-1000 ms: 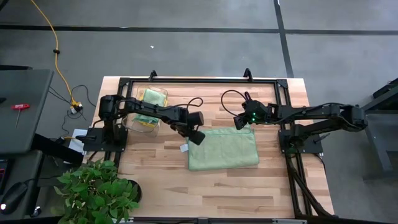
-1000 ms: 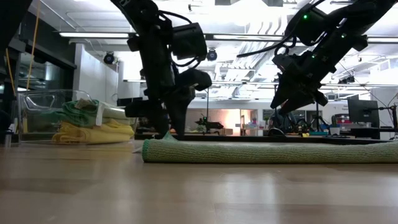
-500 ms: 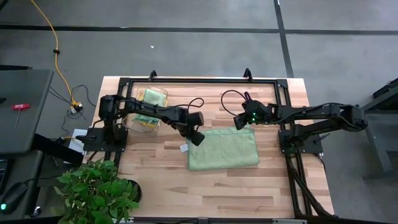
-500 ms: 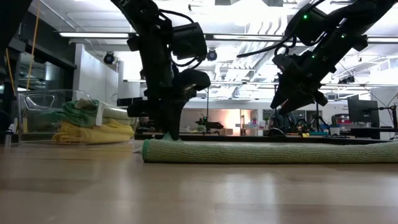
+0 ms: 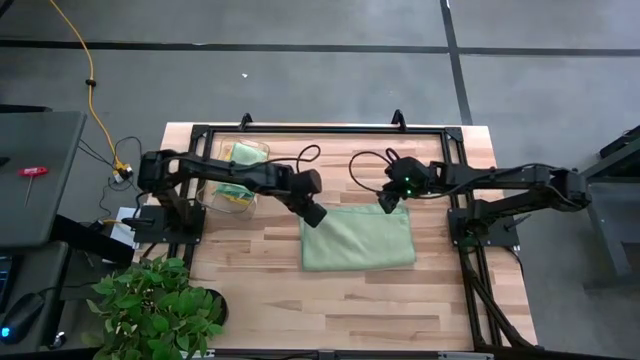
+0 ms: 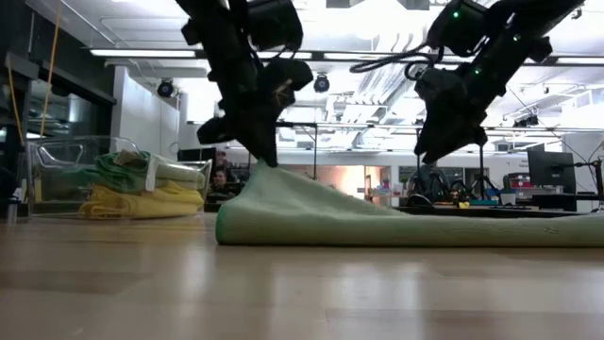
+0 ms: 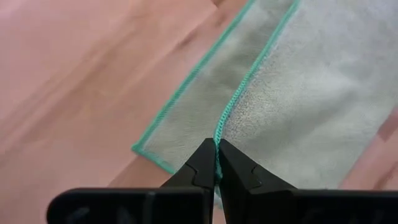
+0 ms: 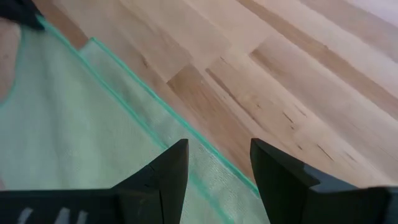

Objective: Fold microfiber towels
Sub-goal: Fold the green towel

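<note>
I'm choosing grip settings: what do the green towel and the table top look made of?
Green towel: soft, matte, fuzzy cloth, probably microfiber; a stitched teal hem shows, and it drapes limply from the shut left gripper. Table top: pale wood planks with visible grain and a smooth, faintly glossy finish.

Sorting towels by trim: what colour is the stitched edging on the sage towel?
Teal-green edging on the sage towel, clearest in the left wrist view.

hidden: bin (image 5: 240, 180) towels partly under left arm | cut off: plant (image 5: 150, 310) at frame bottom
</note>
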`<state>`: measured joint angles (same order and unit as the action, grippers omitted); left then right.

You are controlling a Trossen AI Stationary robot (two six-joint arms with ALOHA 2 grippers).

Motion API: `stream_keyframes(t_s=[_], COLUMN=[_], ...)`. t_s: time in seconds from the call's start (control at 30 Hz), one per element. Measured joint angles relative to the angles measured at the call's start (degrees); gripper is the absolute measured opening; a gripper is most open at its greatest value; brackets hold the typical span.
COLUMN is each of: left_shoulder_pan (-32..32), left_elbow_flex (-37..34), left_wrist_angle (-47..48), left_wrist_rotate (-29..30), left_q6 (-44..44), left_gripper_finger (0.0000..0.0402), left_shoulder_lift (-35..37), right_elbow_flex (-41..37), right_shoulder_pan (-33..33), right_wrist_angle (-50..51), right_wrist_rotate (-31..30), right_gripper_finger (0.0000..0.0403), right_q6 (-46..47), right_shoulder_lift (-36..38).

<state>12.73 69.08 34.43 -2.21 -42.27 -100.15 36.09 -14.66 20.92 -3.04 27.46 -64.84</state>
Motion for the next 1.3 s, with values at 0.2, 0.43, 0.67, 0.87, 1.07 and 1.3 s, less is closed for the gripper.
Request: stream_keyframes(t_s=[0.2,0.43,0.67,0.87,1.07,1.3], left_shoulder_pan=[-0.90,-2.51,-1.52,-1.65,-2.47,-2.43], left_elbow_flex=[0.00,0.00,-0.02,0.00,0.00,0.00], left_wrist_angle=[1.62,1.86,4.09,3.64,3.30,3.41], left_wrist_rotate=[4.70,9.42,12.11,9.48,13.17,11.57], left_q6=[-0.99,-2.44,-2.73,-3.46,-3.60,-1.53], left_gripper_finger=[0.0000,0.0000,0.0000,0.0000,0.0000,0.0016], left_shoulder_lift=[2.00,1.57,0.04,-2.37,-2.35,-2.35], right_elbow_flex=[1.31,1.31,1.31,1.31,1.31,1.31], right_shoulder_pan=[0.02,0.02,0.00,0.02,0.01,0.00], right_wrist_angle=[7.78,11.41,11.34,11.26,11.06,11.01], right_wrist_rotate=[0.43,0.34,-1.04,-1.04,-1.06,-1.06], right_gripper_finger=[0.0165,0.0165,0.0165,0.0165,0.0165,0.0165], right_q6=[-2.05,-1.91,-0.48,-0.30,0.60,0.60], right_shoulder_lift=[0.00,0.00,0.00,0.00,0.00,0.00])
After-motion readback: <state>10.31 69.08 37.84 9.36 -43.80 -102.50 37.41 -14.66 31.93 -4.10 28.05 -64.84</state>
